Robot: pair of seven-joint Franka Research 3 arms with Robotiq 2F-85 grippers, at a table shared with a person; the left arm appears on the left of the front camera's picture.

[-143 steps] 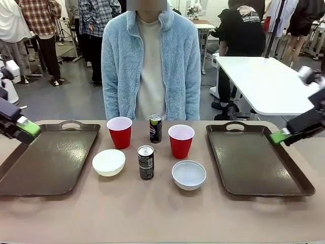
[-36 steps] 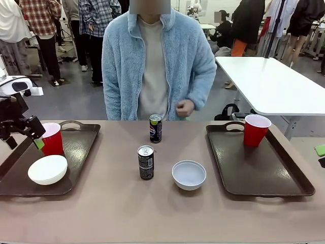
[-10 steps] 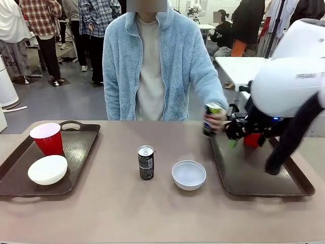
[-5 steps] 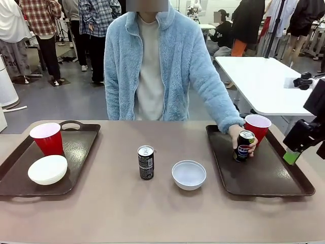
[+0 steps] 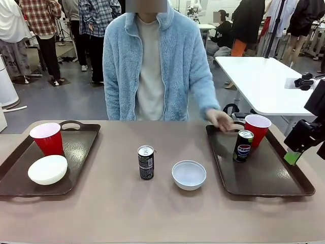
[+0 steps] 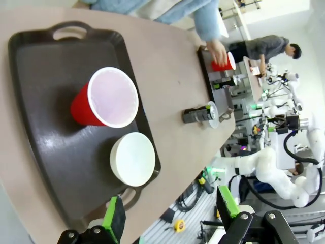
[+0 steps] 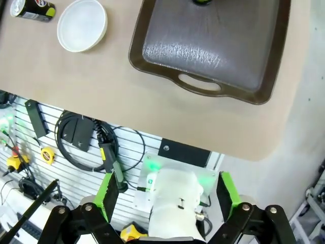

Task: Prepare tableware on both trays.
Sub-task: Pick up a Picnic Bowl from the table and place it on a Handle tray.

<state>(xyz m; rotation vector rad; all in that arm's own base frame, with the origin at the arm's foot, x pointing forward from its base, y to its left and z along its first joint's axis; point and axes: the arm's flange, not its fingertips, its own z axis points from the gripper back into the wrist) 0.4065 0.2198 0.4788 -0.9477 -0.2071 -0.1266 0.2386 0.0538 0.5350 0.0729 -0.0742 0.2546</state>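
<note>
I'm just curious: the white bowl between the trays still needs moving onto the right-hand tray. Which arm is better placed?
Probably the right: its open gripper hovers beside the right tray, and the bowl sits just off that tray's inner side.

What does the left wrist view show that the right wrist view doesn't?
Left wrist: the left tray holding a cup and a bowl, plus the person's hand by the far cup.
Right wrist: the right tray with its near handle, and the table edge.
Both: the right tray, and the loose can and loose bowl on the table.
</note>
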